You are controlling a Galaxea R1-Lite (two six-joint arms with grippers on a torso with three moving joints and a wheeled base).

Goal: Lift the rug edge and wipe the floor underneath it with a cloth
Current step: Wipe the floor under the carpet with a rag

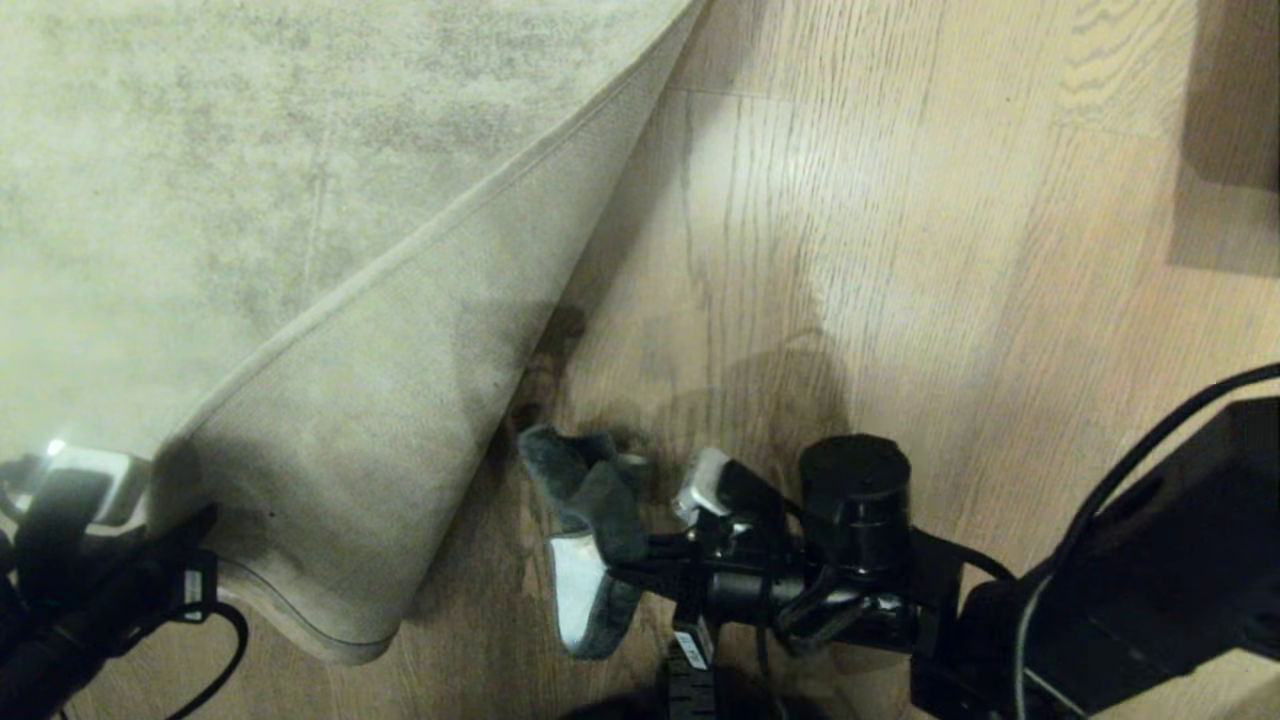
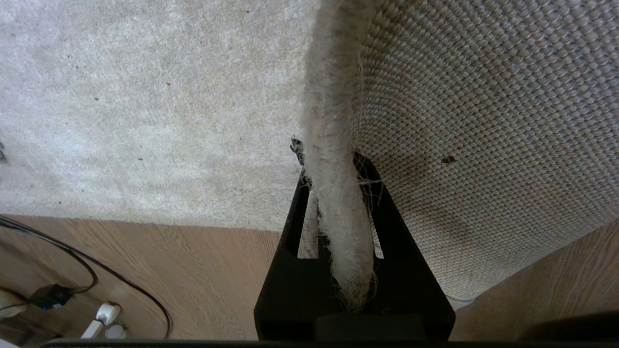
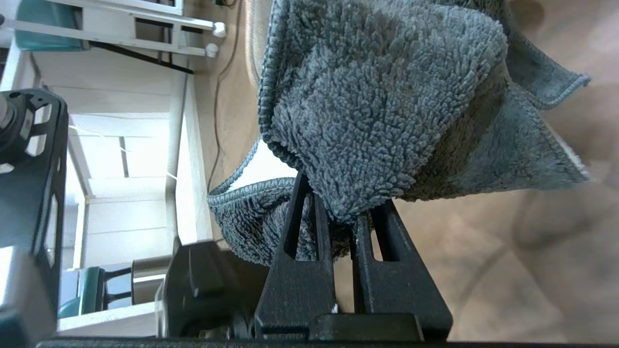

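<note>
The rug edge (image 1: 440, 225) is lifted and folded back, so the woven backing (image 1: 350, 450) faces up. My left gripper (image 1: 150, 530) at the lower left is shut on the rug edge (image 2: 333, 145), which stands pinched between its black fingers (image 2: 387, 217). Bare floor (image 1: 850, 250) shows to the right of the fold. The dark grey-green cloth (image 1: 590, 500) hangs bunched over the floor just right of the lifted flap. My right gripper (image 1: 625, 565) is shut on the cloth (image 3: 377, 96), whose folds cover its fingertips (image 3: 300, 193).
Black cables and a plug (image 2: 53, 295) lie on the floor (image 2: 169, 261) beside the rug. A white furniture frame (image 3: 145, 29) stands behind the cloth. A dark shape (image 1: 1230, 130) sits at the top right of the head view.
</note>
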